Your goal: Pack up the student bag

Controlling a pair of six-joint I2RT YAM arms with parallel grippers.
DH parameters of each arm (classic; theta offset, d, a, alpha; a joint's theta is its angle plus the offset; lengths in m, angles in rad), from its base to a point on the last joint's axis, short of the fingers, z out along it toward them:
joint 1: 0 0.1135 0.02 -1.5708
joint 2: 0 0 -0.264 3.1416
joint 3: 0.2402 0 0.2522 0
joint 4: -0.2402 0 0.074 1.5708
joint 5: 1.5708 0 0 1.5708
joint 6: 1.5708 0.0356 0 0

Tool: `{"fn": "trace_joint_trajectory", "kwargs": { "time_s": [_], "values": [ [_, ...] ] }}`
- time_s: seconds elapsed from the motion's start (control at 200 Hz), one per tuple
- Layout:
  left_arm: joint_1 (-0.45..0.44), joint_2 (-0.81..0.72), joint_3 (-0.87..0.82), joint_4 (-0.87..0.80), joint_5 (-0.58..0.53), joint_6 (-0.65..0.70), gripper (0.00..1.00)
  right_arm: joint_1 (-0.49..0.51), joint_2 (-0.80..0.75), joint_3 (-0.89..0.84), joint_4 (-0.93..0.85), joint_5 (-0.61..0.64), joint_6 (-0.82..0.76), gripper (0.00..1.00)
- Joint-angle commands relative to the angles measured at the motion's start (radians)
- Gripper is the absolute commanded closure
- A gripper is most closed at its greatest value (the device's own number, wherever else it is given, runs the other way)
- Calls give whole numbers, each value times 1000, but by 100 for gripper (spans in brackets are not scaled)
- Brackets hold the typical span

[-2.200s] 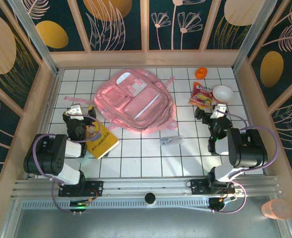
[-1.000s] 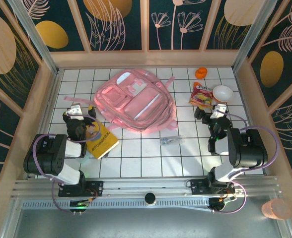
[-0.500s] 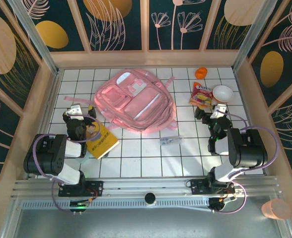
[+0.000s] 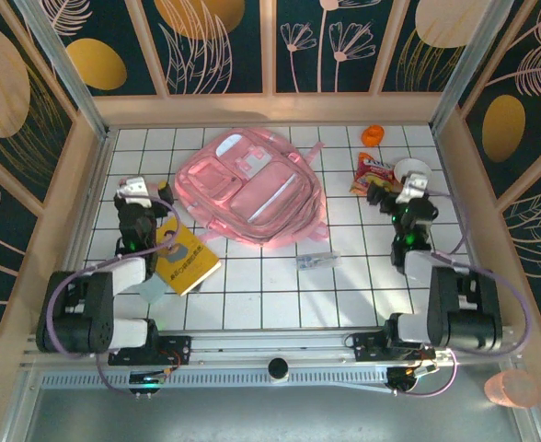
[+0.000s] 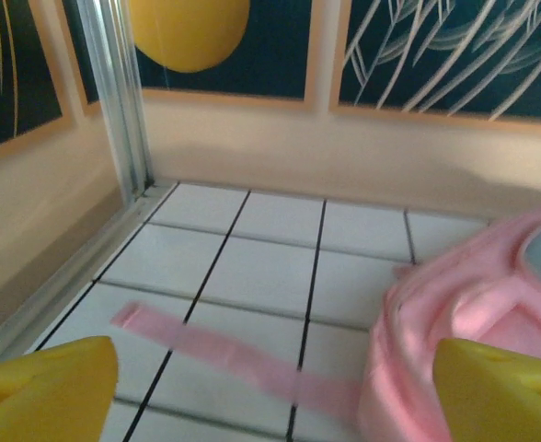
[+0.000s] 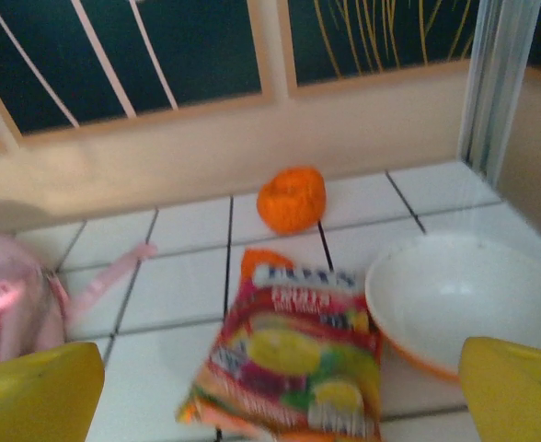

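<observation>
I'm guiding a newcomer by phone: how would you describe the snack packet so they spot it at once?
Find the big pink student bag in the middle of the tiled table, then look toward the far right corner. Next to a white bowl and a small orange object lies the snack packet: flat, printed in red, yellow and green, unlike its plain neighbours.
</observation>
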Motion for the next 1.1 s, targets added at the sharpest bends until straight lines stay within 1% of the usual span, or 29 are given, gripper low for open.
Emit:
{"fn": "trace_joint_trajectory", "kwargs": {
  "time_s": [0.0,0.075,0.12,0.19,0.25,0.34,0.415,0.45,0.48,0.55,0.586,0.666,0.766,0.806,0.846,0.881,0.916,1.046,1.091],
  "values": [
    [2,-79,166,-397,33,-82,19,1,-98,253,-478,-8,30,1],
    [1,-97,280,-603,60,-139,23,1,-91,442,-745,-29,35,1],
    [-1,-102,334,-696,67,-181,24,1,-80,532,-856,-58,46,1],
    [-7,-111,389,-794,81,-235,26,2,-71,626,-983,-151,59,1],
    [-19,-118,414,-837,107,-290,29,1,-75,651,-1016,-246,116,1],
    [-61,-109,434,-887,151,-375,36,2,-83,621,-989,-381,257,1],
    [-112,-81,440,-909,197,-434,40,24,-71,602,-999,-397,414,1],
    [-129,-63,436,-906,231,-464,43,44,-63,596,-1008,-410,446,1],
    [-140,-47,429,-899,262,-492,44,71,-55,590,-1023,-395,449,1],
    [-162,-2,408,-883,301,-539,45,176,-44,574,-1056,-281,455,1],
    [-169,16,398,-877,313,-550,46,232,-36,557,-1053,-244,474,1],
    [-178,38,378,-857,331,-558,46,335,-1,527,-1041,-211,536,1],
    [-179,55,354,-814,363,-571,47,448,64,501,-1043,-141,648,1],
    [-179,65,349,-807,372,-574,48,480,94,497,-1044,-121,674,5],
    [-181,76,345,-801,377,-578,49,499,125,498,-1051,-103,710,6],
    [-181,84,338,-789,384,-582,51,514,150,498,-1048,-102,737,13],
    [-181,90,330,-776,391,-589,52,522,178,499,-1051,-104,766,17],
    [-183,114,296,-730,408,-606,56,535,253,488,-1036,-106,845,23],
    [-185,126,288,-714,419,-606,58,536,271,482,-1016,-117,856,26]
  ]
}}
